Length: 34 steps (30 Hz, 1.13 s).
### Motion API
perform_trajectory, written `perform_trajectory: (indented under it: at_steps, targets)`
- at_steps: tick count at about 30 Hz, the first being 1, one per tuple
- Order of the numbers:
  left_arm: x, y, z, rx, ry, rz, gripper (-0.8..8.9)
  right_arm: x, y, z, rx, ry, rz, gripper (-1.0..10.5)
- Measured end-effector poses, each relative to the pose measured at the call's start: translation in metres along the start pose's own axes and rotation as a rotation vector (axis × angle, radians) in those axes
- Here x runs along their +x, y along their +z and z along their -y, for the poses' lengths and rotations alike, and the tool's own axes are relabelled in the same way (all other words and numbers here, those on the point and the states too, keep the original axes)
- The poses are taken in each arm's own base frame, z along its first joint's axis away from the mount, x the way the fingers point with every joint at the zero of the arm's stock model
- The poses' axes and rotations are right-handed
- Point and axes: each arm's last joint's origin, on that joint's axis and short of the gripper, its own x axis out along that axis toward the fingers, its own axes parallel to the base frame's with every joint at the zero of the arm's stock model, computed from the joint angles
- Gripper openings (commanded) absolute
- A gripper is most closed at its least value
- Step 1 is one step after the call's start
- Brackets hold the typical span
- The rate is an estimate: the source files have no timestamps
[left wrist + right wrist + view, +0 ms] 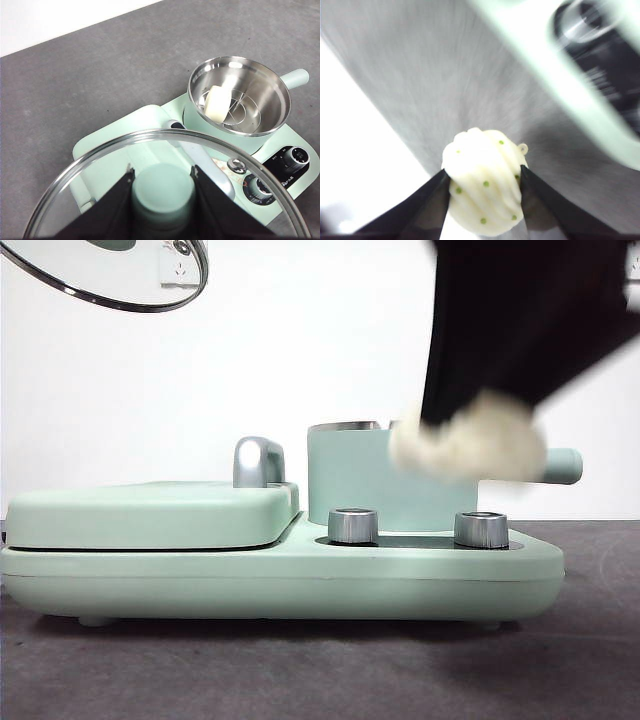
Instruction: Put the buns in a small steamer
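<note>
Nearest in the front view, the grey counter (300, 670) carries a mint appliance base (280, 580) with two steel knobs (353, 525) at its front edge and a closed hinged plate (150, 512) with a chrome handle (258, 462). Above the knobs the right tool (482, 182) comes down from the top, dark and blurred, its jaws clamped on the ridged bun (468, 445), which hangs in the air in front of the steamer (350, 475), partly hiding its wall and side handle (562, 466). The left tool (162, 187) is held high and off to the side, jaws closed on the green knob of the glass lid (100, 165). The open steamer already holds the smooth bun (218, 103) on a wire rack (245, 111)
</note>
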Motion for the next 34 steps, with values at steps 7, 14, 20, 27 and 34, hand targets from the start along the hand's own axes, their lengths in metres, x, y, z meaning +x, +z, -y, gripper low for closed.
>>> perform_trajectory:
  at_steps: [7, 14, 20, 27, 34]
  targets:
    - [0.0, 0.0, 0.0, 0.0, 0.0, 0.0, 0.1, -0.071, 0.047, 0.017, 0.089, -0.086, 0.165, 2.0]
    - [0.0, 0.0, 0.0, 0.0, 0.0, 0.0, 0.1, -0.079, 0.093, 0.054, 0.11, -0.2, 0.218, 2.0]
    - [0.0, 0.0, 0.0, 0.0, 0.0, 0.0, 0.1, -0.052, 0.124, 0.089, 0.121, -0.266, 0.155, 2.0]
    - [0.0, 0.0, 0.0, 0.0, 0.0, 0.0, 0.1, -0.009, 0.144, 0.119, 0.116, -0.263, 0.09, 2.0]
    - [0.0, 0.0, 0.0, 0.0, 0.0, 0.0, 0.1, 0.029, 0.149, 0.136, 0.118, -0.262, 0.016, 2.0]
